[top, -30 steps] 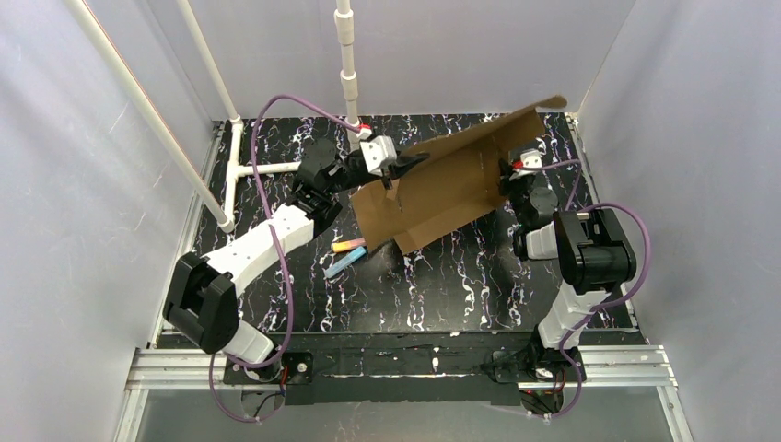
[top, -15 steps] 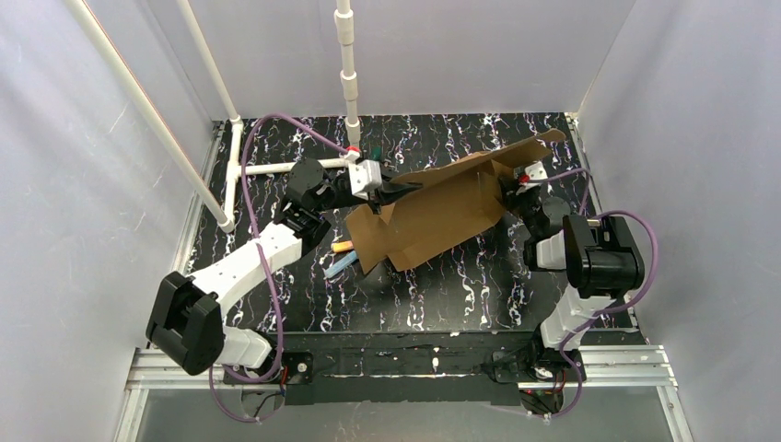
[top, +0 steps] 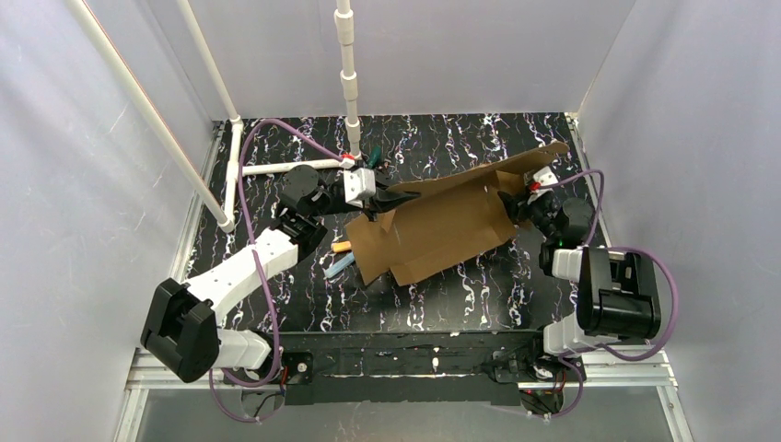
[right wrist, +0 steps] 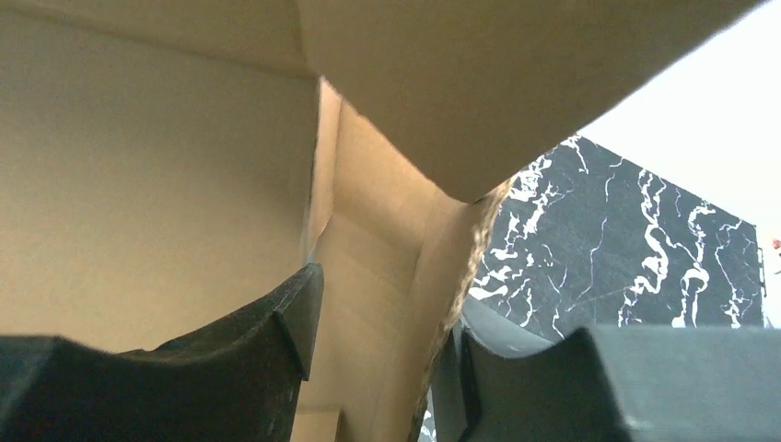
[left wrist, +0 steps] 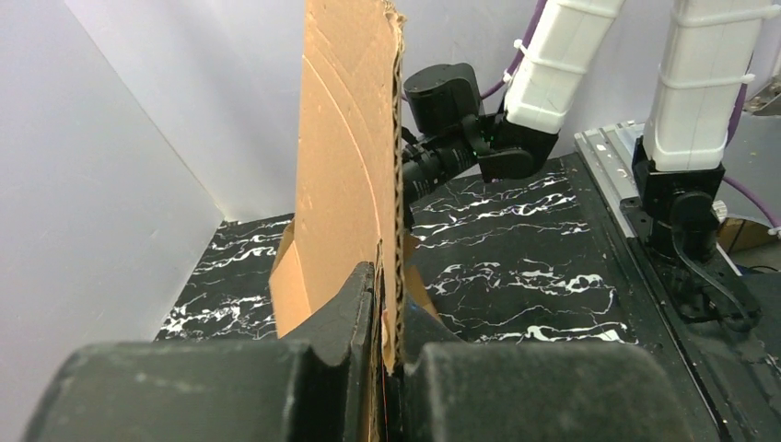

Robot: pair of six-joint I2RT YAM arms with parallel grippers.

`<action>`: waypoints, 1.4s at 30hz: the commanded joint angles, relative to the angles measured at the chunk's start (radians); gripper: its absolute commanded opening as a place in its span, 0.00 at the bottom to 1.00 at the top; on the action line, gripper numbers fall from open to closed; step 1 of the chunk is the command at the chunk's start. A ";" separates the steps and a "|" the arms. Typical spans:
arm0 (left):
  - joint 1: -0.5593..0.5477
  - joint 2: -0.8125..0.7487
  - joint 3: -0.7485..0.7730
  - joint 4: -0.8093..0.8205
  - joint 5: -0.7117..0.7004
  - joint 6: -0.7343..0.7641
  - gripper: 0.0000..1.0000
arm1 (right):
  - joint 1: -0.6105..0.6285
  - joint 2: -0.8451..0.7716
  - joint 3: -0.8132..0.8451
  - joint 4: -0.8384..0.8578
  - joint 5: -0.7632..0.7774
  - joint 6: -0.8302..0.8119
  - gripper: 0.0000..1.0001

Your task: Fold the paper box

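Black marbled tbl (top: 460, 295) | paper box (top: 442, 221) mid-tbl, part-folded, tilted, long axis 8–2 o'clock | L gripper (top: 379, 198) clenched on box edge at 10 o'clock | R gripper (top: 511, 204) at box's 3 o'clock, jaws parted astride a flap | orange marker (top: 342, 248), blue marker (top: 339, 267) at box's 8 o'clock corner.

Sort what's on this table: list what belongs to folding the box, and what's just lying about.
Job in hand: paper box; left gripper, shut on its edge; right gripper, open around its other end.
Lying about: coloured markers, by the box's near-left corner; white pipe frame, back left.
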 commanded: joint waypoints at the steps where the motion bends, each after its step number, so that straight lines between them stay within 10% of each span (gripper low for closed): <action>1: -0.013 -0.049 -0.012 0.008 0.066 -0.030 0.00 | -0.055 -0.087 0.026 -0.150 -0.148 -0.007 0.53; 9: -0.020 -0.068 -0.028 0.008 0.065 -0.041 0.00 | -0.100 -0.119 0.038 -0.337 -0.149 -0.077 0.49; 15: -0.020 -0.069 -0.015 0.008 0.009 -0.055 0.00 | -0.092 -0.115 0.062 -0.350 -0.162 -0.099 0.01; 22: -0.016 -0.069 -0.034 0.007 -0.071 -0.120 0.00 | -0.084 -0.085 0.116 -0.269 -0.089 -0.022 0.01; 42: 0.098 -0.094 -0.095 -0.098 -0.196 -0.416 0.42 | -0.072 0.052 0.145 0.059 -0.025 0.211 0.01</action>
